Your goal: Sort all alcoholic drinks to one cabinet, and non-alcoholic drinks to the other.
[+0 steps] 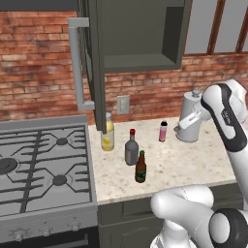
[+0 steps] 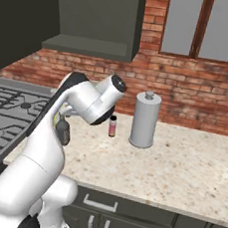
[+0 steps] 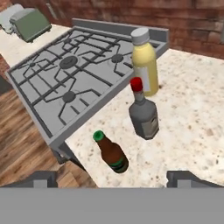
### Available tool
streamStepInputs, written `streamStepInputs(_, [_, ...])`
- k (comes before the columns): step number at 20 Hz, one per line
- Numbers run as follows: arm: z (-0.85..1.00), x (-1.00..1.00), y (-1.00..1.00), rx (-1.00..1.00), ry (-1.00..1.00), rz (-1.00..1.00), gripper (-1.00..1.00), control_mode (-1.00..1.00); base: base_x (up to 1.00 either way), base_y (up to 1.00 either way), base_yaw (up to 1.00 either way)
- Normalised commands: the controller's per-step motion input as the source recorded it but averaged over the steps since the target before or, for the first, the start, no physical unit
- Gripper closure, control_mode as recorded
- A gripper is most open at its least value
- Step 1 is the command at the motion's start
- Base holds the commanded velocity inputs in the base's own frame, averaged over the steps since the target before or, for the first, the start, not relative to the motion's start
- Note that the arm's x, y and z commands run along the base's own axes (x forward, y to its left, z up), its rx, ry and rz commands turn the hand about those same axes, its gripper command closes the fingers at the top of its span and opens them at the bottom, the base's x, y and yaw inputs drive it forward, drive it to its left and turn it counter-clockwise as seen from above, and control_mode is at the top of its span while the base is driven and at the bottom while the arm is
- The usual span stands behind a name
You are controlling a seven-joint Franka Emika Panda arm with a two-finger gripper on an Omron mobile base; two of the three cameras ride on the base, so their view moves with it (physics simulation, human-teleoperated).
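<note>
Four bottles stand on the speckled counter (image 1: 193, 160). The alcoholic drinks are a small brown beer bottle (image 1: 141, 167) (image 3: 112, 153) near the front edge and a grey red-capped bottle (image 1: 131, 148) (image 3: 143, 114) just behind it. The non-alcoholic drinks are a tall yellow bottle (image 1: 107, 132) (image 3: 145, 65) next to the stove and a slim pink bottle (image 1: 163, 131) (image 2: 112, 126) further right. Above them one cabinet (image 1: 140, 36) hangs open and bare, its door (image 1: 96, 63) swung out with a pale bar handle (image 1: 75, 63). The other cabinet is out of view. My gripper (image 3: 114, 178) is open and holds nothing, looking down on the beer bottle from above.
A gas stove (image 1: 43, 164) adjoins the counter on the left. A grey canister (image 1: 190, 121) (image 2: 145, 120) stands at the back right beside the pink bottle. A wall outlet (image 1: 123, 104) sits on the brick backsplash. A toaster (image 3: 29, 24) rests beyond the stove.
</note>
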Motion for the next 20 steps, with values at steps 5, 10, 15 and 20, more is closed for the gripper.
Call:
streamStepInputs(5, [-0.22,0.0,0.02,0.08,0.0,0.25,-1.0,-1.0,0.0,0.0,0.0])
streamStepInputs(10, [-0.21,-0.06,0.01,0.07,-0.03,0.15,-1.0,-1.0,0.0,0.0,0.0])
streamStepInputs(15, [-0.08,-0.1,0.01,0.13,-0.06,0.07,-1.0,-1.0,0.0,0.0,0.0])
streamStepInputs(20, [-0.05,-0.18,0.02,0.15,-0.1,0.05,-1.0,-1.0,0.0,0.0,0.0])
